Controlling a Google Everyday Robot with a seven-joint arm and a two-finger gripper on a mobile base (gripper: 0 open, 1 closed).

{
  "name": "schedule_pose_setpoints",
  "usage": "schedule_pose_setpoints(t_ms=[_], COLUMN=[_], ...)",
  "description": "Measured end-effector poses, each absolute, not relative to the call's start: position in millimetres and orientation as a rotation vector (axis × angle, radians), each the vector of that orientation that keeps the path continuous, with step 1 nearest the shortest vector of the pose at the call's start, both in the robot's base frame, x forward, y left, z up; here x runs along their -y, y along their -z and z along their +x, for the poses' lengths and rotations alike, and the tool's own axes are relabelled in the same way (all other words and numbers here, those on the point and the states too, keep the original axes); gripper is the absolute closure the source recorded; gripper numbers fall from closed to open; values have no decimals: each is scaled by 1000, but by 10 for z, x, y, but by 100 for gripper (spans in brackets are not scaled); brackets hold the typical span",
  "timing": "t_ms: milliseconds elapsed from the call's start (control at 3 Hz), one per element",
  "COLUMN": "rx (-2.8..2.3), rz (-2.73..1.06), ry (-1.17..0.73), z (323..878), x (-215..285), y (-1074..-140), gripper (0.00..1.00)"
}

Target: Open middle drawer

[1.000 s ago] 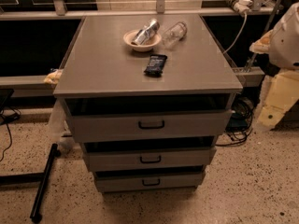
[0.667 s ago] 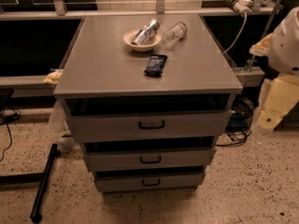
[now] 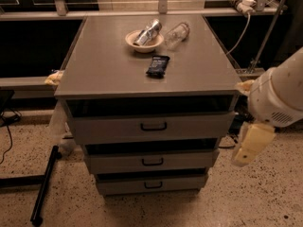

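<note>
A grey metal cabinet stands in front of me with three stacked drawers. The middle drawer point(image 3: 151, 161) has a flat grey front and a small black bar handle point(image 3: 152, 162). It sits between the taller top drawer point(image 3: 151, 126) and the shorter bottom drawer point(image 3: 151, 184). All three fronts look slightly pulled out, with dark gaps above them. My gripper point(image 3: 251, 145) hangs from the white arm point(image 3: 279, 96) to the right of the cabinet, level with the top and middle drawers and apart from them.
On the cabinet top point(image 3: 104, 60) lie a bowl holding a can point(image 3: 144, 38), a clear bottle on its side point(image 3: 177, 32) and a dark snack packet point(image 3: 157, 65). A black stand leg point(image 3: 43, 186) lies on the floor at the left. Cables and a power strip point(image 3: 239, 4) are at the back right.
My arm and gripper have moved down and to the left, closer to the cabinet's right side. The drawers and the objects on top have not moved.
</note>
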State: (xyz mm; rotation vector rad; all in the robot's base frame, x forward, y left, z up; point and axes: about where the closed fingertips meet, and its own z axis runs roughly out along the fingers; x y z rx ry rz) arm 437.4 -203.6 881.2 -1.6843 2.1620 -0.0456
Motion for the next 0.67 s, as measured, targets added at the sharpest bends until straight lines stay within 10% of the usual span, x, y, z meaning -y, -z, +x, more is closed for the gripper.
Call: schedule_pose_setpoints(t_ms=[667], rx=[-2132], rz=[-1760], ry=[-178], z=[4611], x=[1666], y=[-7317], gripper=[0])
